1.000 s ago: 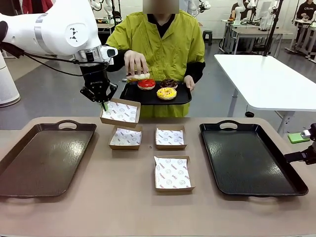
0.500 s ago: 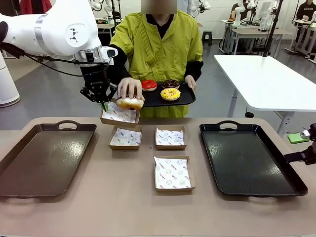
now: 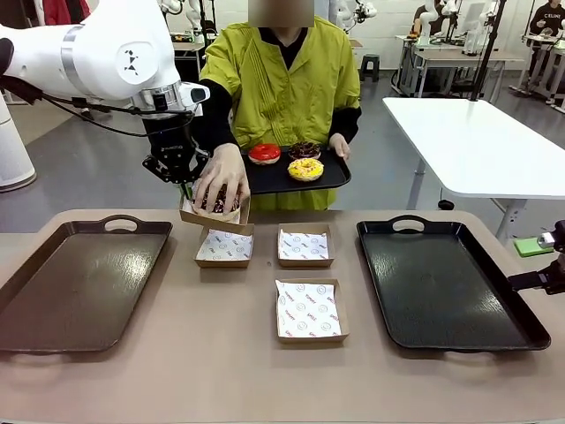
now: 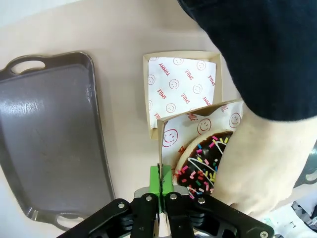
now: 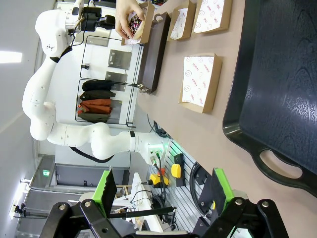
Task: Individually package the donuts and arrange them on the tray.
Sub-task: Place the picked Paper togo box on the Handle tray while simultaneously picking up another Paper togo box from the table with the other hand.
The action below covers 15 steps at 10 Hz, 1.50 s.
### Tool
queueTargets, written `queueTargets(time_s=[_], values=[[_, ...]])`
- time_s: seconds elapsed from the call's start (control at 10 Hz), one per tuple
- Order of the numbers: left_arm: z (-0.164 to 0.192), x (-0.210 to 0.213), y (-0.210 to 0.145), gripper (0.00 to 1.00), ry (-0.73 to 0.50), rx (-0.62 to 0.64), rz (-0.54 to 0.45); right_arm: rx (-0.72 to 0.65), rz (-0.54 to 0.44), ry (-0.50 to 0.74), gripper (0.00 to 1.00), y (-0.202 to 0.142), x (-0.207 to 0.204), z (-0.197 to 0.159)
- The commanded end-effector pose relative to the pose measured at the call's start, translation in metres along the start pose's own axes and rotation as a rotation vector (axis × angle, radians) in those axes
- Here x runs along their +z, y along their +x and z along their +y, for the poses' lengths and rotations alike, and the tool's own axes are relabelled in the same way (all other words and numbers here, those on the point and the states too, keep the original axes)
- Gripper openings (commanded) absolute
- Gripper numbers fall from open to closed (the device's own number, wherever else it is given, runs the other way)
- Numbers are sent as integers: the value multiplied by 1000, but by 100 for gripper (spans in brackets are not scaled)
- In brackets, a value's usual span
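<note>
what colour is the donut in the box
The donut has dark icing, multicoloured sprinkles; best in left wrist view.

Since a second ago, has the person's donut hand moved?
Yes. The hand dropped from the carried tray, leftward and down toward the table, into the box that the left claw pinches.

White glossy left arm (image 3: pixel 115 49); black end effector (image 3: pixel 185 189) with green pads (image 4: pixel 155 181).
</note>
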<state>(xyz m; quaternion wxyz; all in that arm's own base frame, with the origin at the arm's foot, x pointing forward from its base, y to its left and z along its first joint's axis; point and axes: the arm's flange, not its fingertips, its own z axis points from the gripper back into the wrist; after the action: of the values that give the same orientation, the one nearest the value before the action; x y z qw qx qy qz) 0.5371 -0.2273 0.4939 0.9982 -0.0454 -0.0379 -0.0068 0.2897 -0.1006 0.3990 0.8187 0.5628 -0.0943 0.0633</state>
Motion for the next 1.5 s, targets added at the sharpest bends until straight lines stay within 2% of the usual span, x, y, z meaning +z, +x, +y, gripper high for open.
queueTargets(time_s=[0.0,0.8,1.0,1.1,1.4], values=[[2,1,-7,0,8,12,-2,15,-14,23,100,3,0,-1],[-1,0,0,1,0,-1,0,0,0,0,100,0,0,0],[16,12,-9,1,-17,-41,18,-20,19,-87,100,18,-20,14],[29,21,-22,1,-24,-48,21,-15,60,-163,100,28,-37,27],[85,40,-63,1,40,-96,74,-25,160,-380,100,67,-105,74]])
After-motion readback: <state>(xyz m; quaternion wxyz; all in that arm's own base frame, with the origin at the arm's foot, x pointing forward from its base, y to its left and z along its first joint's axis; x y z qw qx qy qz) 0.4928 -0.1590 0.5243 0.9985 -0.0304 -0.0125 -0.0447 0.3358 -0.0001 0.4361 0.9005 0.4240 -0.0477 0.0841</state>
